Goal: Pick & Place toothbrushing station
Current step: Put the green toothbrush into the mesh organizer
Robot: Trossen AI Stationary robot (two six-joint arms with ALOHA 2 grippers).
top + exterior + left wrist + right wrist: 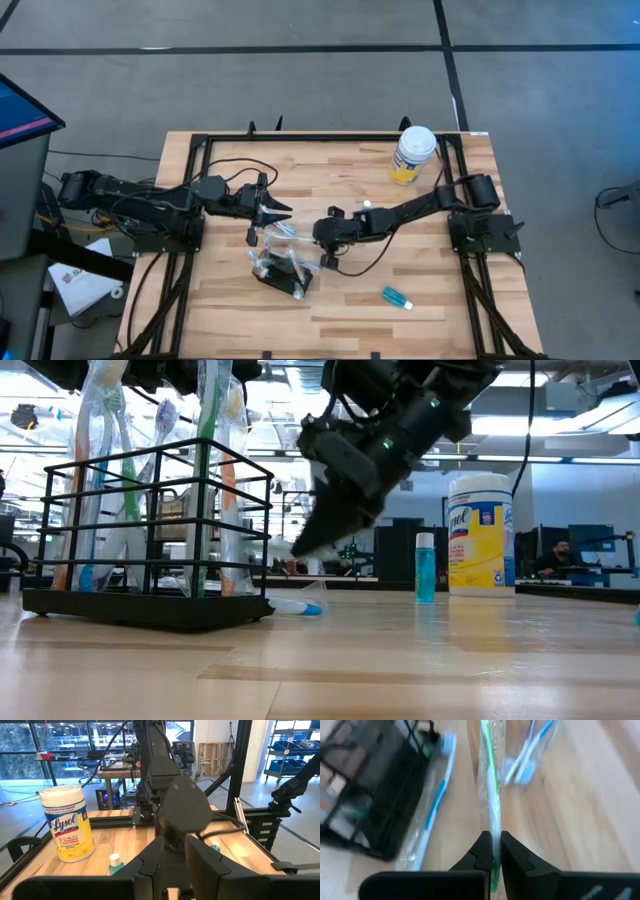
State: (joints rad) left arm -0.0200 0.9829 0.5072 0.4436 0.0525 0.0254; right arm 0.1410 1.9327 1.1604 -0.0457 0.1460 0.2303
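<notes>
Station [281,271]: black wire holder, standing upright near the middle of the tabletop, a little toward the front edge and left of centre. Several wrapped brushes already upright in it, per low view [150,525].

Right gripper [325,250]: reaching in from the right edge, low over the tabletop just right of the station. Fingers [485,851] nearly closed, pinching a wrapped green-and-white toothbrush [491,785] by one end. Brush's long axis running straight out ahead of the fingers. Station lying ahead and off to one side of the held brush in the right wrist view [375,790], close but not in line.

More wrapped brushes lying flat: a blue one [434,805] right against the station's side, another pair [527,755] farther off on bare wood.

Left gripper [262,207]: just behind the station, toward the back edge, pointing right. Fingers [150,865] seen apart in its own wrist view, nothing between them.

Key relation, as judgement: held brush lies roughly flat, station slots open upward; brush needs tipping toward vertical and shifting left over the station. Right arm both nearer and already loaded.

Elsewhere: wipes canister [413,153] at back right corner; small teal bottle [396,297] near front right.
</notes>
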